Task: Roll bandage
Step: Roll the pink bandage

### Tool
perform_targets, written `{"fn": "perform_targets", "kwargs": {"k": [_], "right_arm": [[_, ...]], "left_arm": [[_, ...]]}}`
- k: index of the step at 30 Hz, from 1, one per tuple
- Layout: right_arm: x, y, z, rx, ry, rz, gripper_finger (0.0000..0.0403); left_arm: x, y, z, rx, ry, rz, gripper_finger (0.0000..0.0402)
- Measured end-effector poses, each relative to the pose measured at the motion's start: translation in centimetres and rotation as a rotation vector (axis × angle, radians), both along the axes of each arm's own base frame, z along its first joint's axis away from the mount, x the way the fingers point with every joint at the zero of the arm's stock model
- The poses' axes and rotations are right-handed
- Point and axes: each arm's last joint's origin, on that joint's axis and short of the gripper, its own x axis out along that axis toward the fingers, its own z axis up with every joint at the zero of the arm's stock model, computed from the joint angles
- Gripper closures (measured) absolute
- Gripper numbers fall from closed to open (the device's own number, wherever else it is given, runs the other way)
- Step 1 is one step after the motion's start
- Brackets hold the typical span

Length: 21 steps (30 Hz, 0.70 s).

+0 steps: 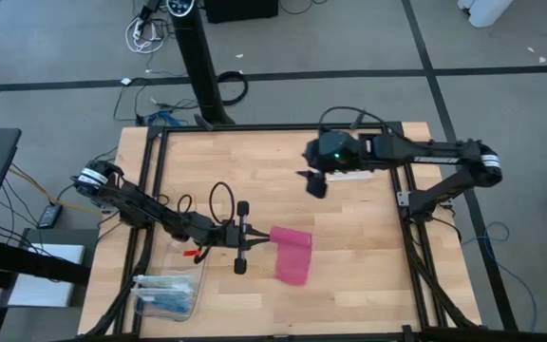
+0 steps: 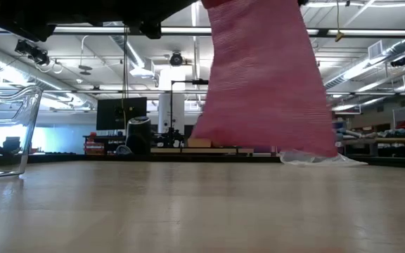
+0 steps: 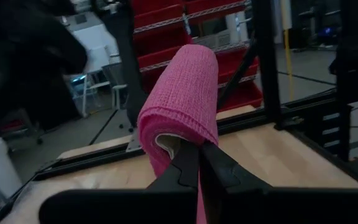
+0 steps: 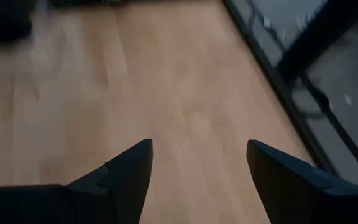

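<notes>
The bandage (image 3: 185, 93) is a magenta-pink fabric roll with a loose strip hanging from it. In the high view the bandage (image 1: 292, 253) is at the middle of the table, just right of my left gripper (image 1: 264, 237), which is shut on it. In the low view the pink strip (image 2: 266, 77) hangs with its lower edge clear of the tabletop. My right gripper (image 1: 316, 183) hovers above the far right part of the table, apart from the bandage. Its fingers (image 4: 197, 146) stand wide open over bare wood. My left gripper (image 3: 197, 168) pinches the lower wall of the roll's hollow near end (image 3: 178, 144) between its two shut fingers. The fingers come in level from the table's left and lie along the roll. The roll is lifted clear, and its loose strip hangs slack below.
A clear plastic box with blue contents (image 1: 167, 293) stands at the near left corner, also seen as the box (image 2: 5, 130) in the low view. A clear plastic bag (image 2: 322, 159) lies at the far right. Black frame rails (image 1: 411, 237) edge the table. Bare wood lies near right.
</notes>
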Motion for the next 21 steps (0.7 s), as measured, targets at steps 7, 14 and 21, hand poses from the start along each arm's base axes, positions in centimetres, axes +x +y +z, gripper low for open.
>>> {"fn": "perform_targets", "kwargs": {"k": [7, 14, 21], "right_arm": [[-3.8, 2.3, -7.2, 0.094, -0.226, 0.110, 0.0153], [-7.0, 4.3, -13.0, 0.131, -0.569, 0.172, 0.0144], [-7.6, 5.7, -14.1, 0.165, -0.689, 0.198, 0.0140]], "left_arm": [[-0.2, 2.1, 1.3, -0.006, 0.026, 0.010, 0.0399], [-1.3, 4.6, 4.1, -0.022, -0.021, 0.024, 0.0399], [-2.3, 5.9, 5.7, -0.045, -0.043, 0.063, 0.0399]]}}
